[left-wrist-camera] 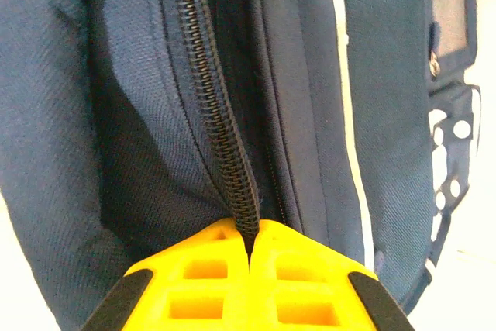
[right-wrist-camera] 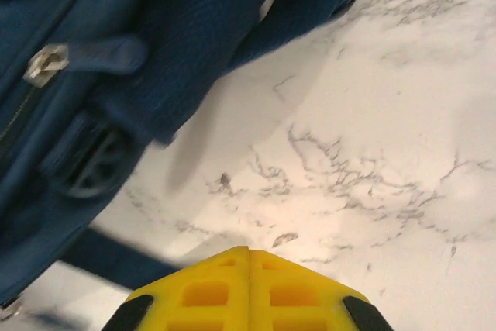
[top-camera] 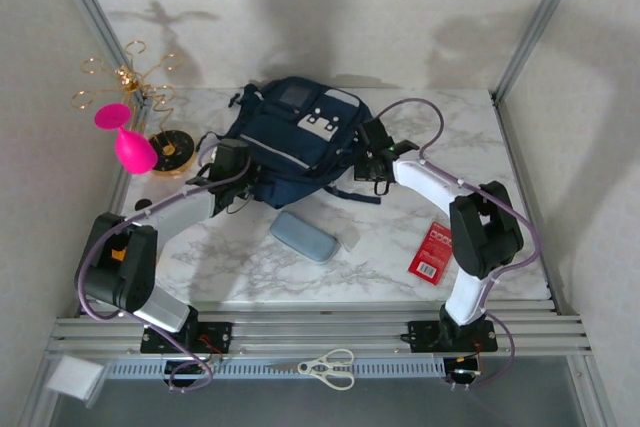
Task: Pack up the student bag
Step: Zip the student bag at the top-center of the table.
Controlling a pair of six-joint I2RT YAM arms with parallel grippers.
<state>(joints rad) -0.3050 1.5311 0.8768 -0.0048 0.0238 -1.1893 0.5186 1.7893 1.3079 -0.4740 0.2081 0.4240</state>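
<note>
- Pinched shut at the left gripper [left-wrist-camera: 249, 232], on the zipper [left-wrist-camera: 225, 137], with its teeth running straight down into the seam between the yellow fingers [left-wrist-camera: 194, 269].
- Straight ahead of that grip: the zipper's long axis, heading up and away along the side of the student bag [left-wrist-camera: 70, 114], with dark fabric gaping slightly beside it.
- From above: left gripper [top-camera: 232, 162] pressed to the bag's left flank, forearm reaching in from the near left, elbow low by the near edge of the table [top-camera: 380, 247].
- Closed on nothing at the right gripper [right-wrist-camera: 248, 252], held over bare marble, with the bag's lower corner and a buckle [right-wrist-camera: 93, 164] up and to its left.
- From above: right gripper [top-camera: 372, 162] just beside the bag's right flank, arm arched in from the near right.
- Student bag [top-camera: 295, 137] lying flat at the back middle of the table, top toward the far wall, between the two grippers.
- Probably a pull along the zipper line next: left arm already on it, right arm free for bracing the bag.
</note>
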